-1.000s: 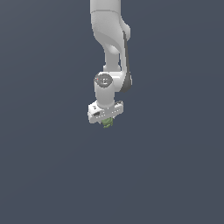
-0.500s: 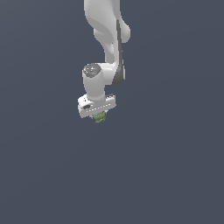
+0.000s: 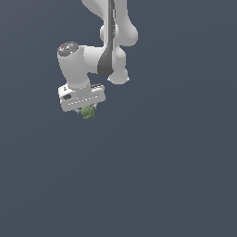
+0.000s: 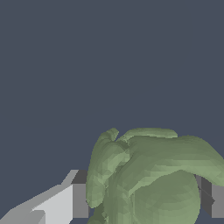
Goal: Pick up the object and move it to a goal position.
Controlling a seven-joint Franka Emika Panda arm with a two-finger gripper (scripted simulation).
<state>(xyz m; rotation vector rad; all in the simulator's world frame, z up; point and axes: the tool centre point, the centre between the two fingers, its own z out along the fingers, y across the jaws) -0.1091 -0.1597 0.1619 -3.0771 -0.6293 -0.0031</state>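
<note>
The object (image 3: 87, 112) is a small lumpy olive-green thing, held just under the white robot hand in the exterior view. It fills much of the wrist view (image 4: 153, 179) between the two fingers. My gripper (image 3: 86, 110) is shut on it and holds it in the air, at the exterior view's upper left. One white finger with a dark pad (image 4: 65, 201) shows on one side of the object, and the other pad (image 4: 212, 197) shows on its far side. No goal marker shows in either view.
The white arm (image 3: 109, 37) comes down from the top of the exterior view. A plain dark blue-grey background (image 3: 176, 176) lies all around.
The arm has carried the object up and toward the exterior view's left. The hand has stayed shut on the object throughout.
</note>
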